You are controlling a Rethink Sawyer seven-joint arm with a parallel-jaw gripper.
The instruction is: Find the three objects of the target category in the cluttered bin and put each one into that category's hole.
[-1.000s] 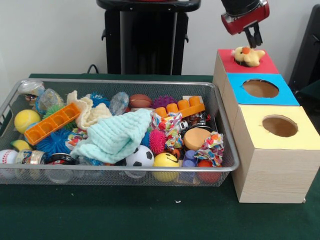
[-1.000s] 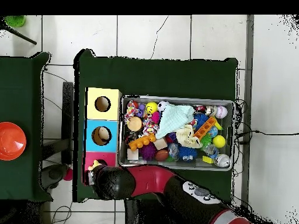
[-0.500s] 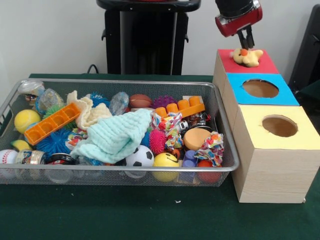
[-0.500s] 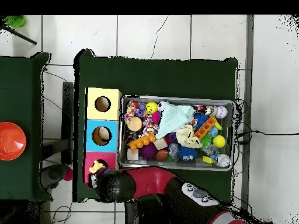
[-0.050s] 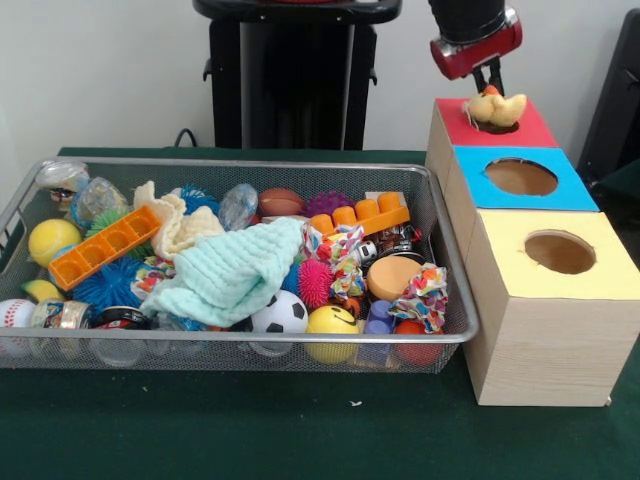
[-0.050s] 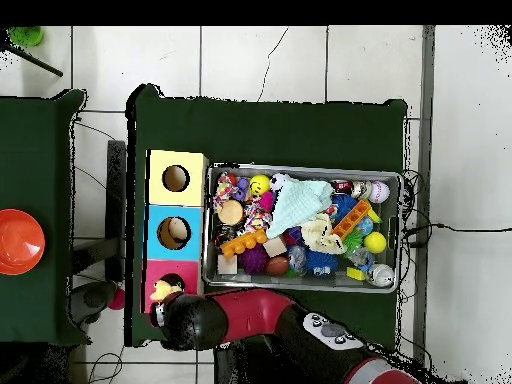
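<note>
- Gripper (image 5: 487, 77) fingers are closed, just above the yellow plush duck (image 5: 497, 108) resting in the red box's hole (image 5: 498, 125).
- Dark green tablecloth (image 5: 250, 430); white tiled floor (image 6: 260, 60).

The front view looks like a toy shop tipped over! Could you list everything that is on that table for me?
Wire bin: one, silver mesh, on the green table, full of toys.
Cloth: one, mint green, on top of the pile.
Soccer ball: one, black and white, at the bin's front rim.
Smiley ball: one, yellow, beside the soccer ball.
Tennis ball: one, yellow, at the bin's left end.
Tray: one, orange, with compartments, left of the cloth.
Boxes: three wooden, each with a round hole: red top, blue top, yellow top, right of the bin.
Plush duck: one, yellow, sitting in the red box's hole.
Gripper: one, red and black, just above the duck.
</note>
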